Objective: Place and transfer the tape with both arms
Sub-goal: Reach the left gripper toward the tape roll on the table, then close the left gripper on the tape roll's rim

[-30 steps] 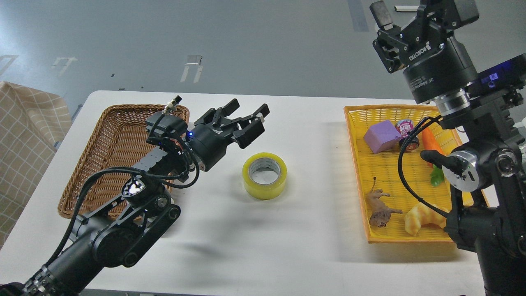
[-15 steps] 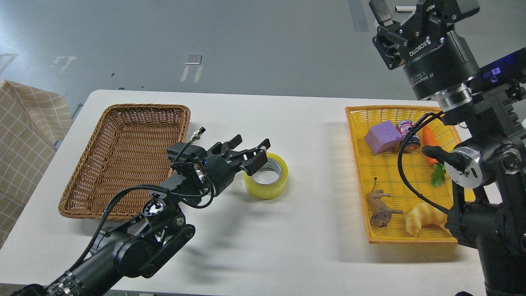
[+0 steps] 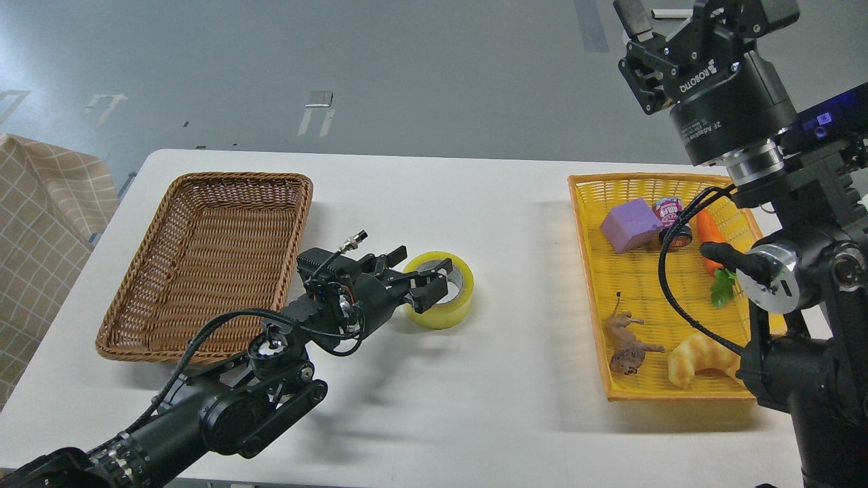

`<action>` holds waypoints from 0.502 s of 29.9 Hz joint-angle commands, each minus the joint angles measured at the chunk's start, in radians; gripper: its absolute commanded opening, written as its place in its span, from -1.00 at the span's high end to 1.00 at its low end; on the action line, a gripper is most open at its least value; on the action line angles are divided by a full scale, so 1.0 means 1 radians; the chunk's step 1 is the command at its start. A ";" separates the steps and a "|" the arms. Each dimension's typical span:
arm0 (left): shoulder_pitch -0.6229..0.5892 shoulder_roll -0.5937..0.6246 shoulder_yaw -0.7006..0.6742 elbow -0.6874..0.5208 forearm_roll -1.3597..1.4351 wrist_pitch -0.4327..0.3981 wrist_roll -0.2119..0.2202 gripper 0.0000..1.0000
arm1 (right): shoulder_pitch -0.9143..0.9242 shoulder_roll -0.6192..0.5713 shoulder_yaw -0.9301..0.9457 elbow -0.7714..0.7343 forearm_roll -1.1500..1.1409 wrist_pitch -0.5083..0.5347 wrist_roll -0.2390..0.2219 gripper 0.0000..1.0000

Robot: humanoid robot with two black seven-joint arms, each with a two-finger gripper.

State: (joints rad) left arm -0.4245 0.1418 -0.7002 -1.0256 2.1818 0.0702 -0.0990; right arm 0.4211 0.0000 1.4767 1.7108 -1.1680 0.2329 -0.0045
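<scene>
The tape point(image 3: 453, 306), a thick yellow roll with a grey-white core, lies flat on the white table point(image 3: 475, 407) near its middle. My left gripper point(image 3: 422, 272) is low at the roll's left side and open. One finger is outside the roll's left wall and the other reaches over the core hole, so the jaws straddle that wall. They do not squeeze it. My right gripper point(image 3: 670, 15) is raised high at the top right, above the yellow basket, open and empty. Its fingertips are partly cut off by the top edge.
An empty brown wicker basket point(image 3: 237, 177) stands at the left. A yellow basket point(image 3: 588, 285) at the right holds a purple block point(image 3: 629, 225), a small can point(image 3: 668, 210), a carrot point(image 3: 712, 234), a lion toy point(image 3: 627, 342) and a croissant toy point(image 3: 698, 356).
My left gripper has come down and to the right, from above the brown basket's edge to the tape's left side. The tape and the right arm have barely moved.
</scene>
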 commanded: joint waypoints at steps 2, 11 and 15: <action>-0.031 -0.004 0.036 0.025 0.000 0.002 0.001 -0.87 | -0.008 0.000 0.004 0.009 0.002 0.000 0.000 -1.00; -0.026 0.004 0.051 0.038 0.000 0.002 0.005 -0.68 | -0.031 0.000 0.042 0.018 0.014 0.002 0.000 -1.00; -0.037 0.012 0.051 0.050 0.000 0.002 0.005 -0.34 | -0.031 0.000 0.042 0.018 0.014 0.002 0.000 -1.00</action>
State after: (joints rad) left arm -0.4534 0.1488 -0.6488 -0.9853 2.1816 0.0721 -0.0936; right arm 0.3899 0.0000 1.5184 1.7285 -1.1545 0.2348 -0.0045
